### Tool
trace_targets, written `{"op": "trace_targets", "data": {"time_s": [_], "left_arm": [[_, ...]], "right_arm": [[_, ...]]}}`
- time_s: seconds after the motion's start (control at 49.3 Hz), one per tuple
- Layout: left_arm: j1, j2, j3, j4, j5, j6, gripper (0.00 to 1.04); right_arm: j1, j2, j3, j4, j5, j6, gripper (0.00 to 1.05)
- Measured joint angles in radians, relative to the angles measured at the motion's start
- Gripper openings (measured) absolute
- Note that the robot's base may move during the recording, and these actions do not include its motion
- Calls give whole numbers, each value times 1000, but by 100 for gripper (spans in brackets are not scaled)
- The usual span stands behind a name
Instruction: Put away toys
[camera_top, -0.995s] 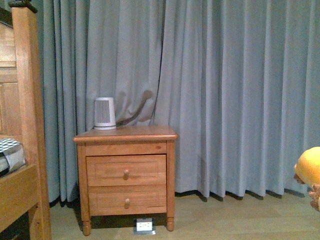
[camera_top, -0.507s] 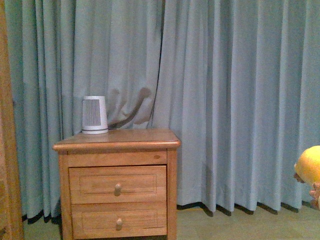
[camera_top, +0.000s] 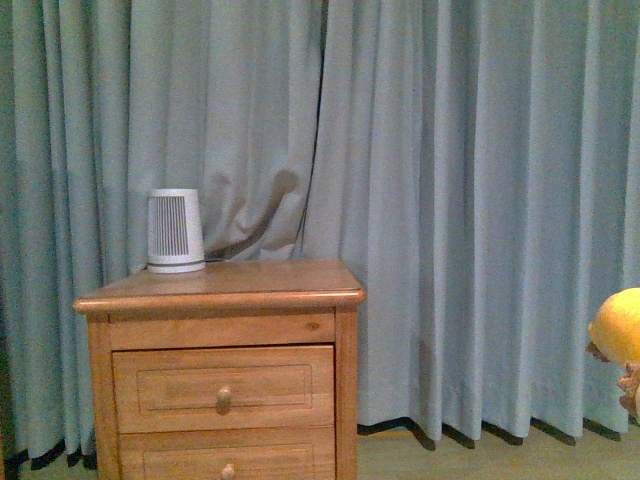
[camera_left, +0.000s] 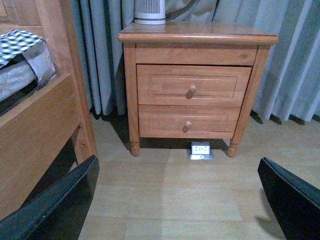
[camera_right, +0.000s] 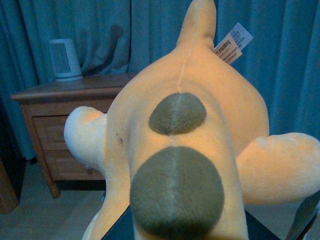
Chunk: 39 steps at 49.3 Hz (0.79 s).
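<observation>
An orange-yellow plush toy (camera_right: 200, 130) fills the right wrist view, with two brown spots along its back, stubby limbs and a white tag (camera_right: 232, 44). My right gripper (camera_right: 187, 235) is shut on it, its fingers mostly hidden under the plush. In the front view only a rounded orange part of the toy (camera_top: 620, 325) shows at the right edge. My left gripper (camera_left: 180, 200) is open low over the wooden floor, with nothing between its black fingers (camera_left: 55, 200). It faces the nightstand.
A wooden nightstand (camera_top: 225, 290) with two drawers (camera_left: 192, 85) stands against blue-grey curtains (camera_top: 480, 200), with a small white ribbed device (camera_top: 174, 231) on top. A bed frame (camera_left: 45, 115) stands left of it. A floor socket (camera_left: 201, 149) sits under the nightstand.
The front view has shifted: the nightstand has grown larger and moved left and down, and the bed frame has left the picture. The toy stays at the right edge.
</observation>
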Motion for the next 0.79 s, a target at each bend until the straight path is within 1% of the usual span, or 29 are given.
{"op": "trace_targets", "data": {"time_s": [0.467, 0.792], "left_arm": [[1, 0, 0, 0, -4, 0, 99], [0, 0, 0, 0, 1, 0, 99]], "right_arm": [[0, 0, 0, 0, -10, 0, 19], [0, 0, 0, 0, 8, 0, 19]]}}
